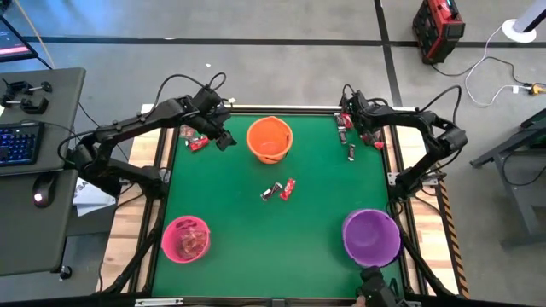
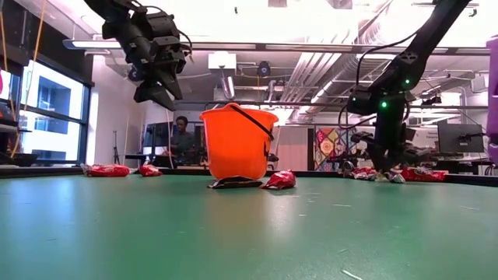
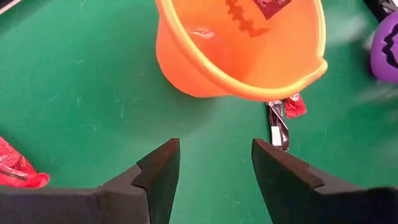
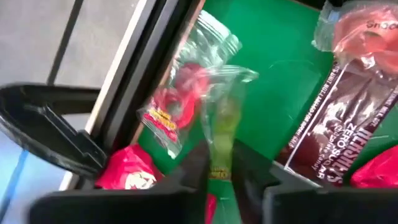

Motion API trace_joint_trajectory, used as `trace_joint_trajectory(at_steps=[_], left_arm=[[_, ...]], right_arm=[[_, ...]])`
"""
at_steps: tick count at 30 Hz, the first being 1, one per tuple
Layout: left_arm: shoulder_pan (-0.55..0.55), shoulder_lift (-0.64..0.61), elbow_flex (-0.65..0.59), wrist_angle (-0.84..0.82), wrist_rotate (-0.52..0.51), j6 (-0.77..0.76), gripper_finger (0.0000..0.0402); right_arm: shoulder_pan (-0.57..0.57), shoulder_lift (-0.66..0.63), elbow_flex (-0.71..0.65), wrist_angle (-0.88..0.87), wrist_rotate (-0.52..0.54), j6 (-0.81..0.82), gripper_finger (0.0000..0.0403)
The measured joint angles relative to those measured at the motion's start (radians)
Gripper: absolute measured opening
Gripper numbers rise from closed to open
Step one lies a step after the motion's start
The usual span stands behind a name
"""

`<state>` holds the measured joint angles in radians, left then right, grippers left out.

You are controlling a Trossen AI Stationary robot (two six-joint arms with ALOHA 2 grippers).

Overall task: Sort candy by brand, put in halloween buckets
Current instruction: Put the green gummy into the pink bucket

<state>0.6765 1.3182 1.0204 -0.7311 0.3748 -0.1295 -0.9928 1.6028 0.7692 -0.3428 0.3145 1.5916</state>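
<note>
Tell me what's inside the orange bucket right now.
The high view shows no candy inside the orange bucket. The bottom of the bucket is in frame.

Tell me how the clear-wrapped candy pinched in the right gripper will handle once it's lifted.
The clear-wrapped candy will probably flop: its crinkled film fans loosely above the right gripper. It looks light, since thin plastic makes up most of it. It might slip, because the jaws appear closed on glossy wrapper alone.
</note>
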Motion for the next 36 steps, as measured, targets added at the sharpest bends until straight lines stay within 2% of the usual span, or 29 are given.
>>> trace_joint_trajectory(at_steps=[3,6,9,15,19,21,24,27,30,33,36], left_arm=[[0.0,-0.001,0.0,0.004,0.0,0.0,0.0191],[0.0,-0.014,0.0,0.014,0.0,-0.014,0.0191],[0.0,-0.04,0.0,0.053,0.0,-0.047,0.0191],[0.0,-0.096,0.0,0.21,0.0,-0.124,0.0191],[-0.006,-0.131,0.0,0.329,0.003,-0.143,0.0191],[-0.014,-0.147,0.0,0.382,0.005,-0.129,0.0191],[-0.026,-0.165,0.0,0.442,0.006,-0.101,0.0191],[-0.04,-0.172,0.0,0.483,0.008,-0.096,0.0191],[-0.06,-0.172,0.0,0.523,0.015,-0.095,0.0191],[-0.085,-0.172,0.0,0.563,0.054,-0.123,0.0191],[-0.13,-0.172,0.0,0.618,0.067,-0.216,0.0191]], right_arm=[[0.009,-0.001,0.0,-0.013,-0.008,-0.06,0.0009],[0.027,-0.025,0.0,-0.045,-0.01,-0.122,0.0017],[0.052,-0.079,0.0,-0.09,0.034,-0.179,0.0012],[0.081,-0.255,0.0,-0.108,0.073,-0.36,0.0005],[0.154,-0.398,0.0,-0.085,0.071,-0.476,0.0003],[0.211,-0.456,0.0,-0.052,0.048,-0.559,0.0002],[0.311,-0.505,0.0,-0.009,-0.053,-0.667,0.0002],[0.437,-0.503,0.0,0.045,-0.159,-0.725,0.0001],[0.587,-0.454,0.0,0.152,-0.217,-0.788,0.0001],[0.738,-0.362,0.0,0.307,-0.236,-0.902,0.0001],[0.856,-0.233,0.0,0.502,-0.255,-1.034,0.0001]])
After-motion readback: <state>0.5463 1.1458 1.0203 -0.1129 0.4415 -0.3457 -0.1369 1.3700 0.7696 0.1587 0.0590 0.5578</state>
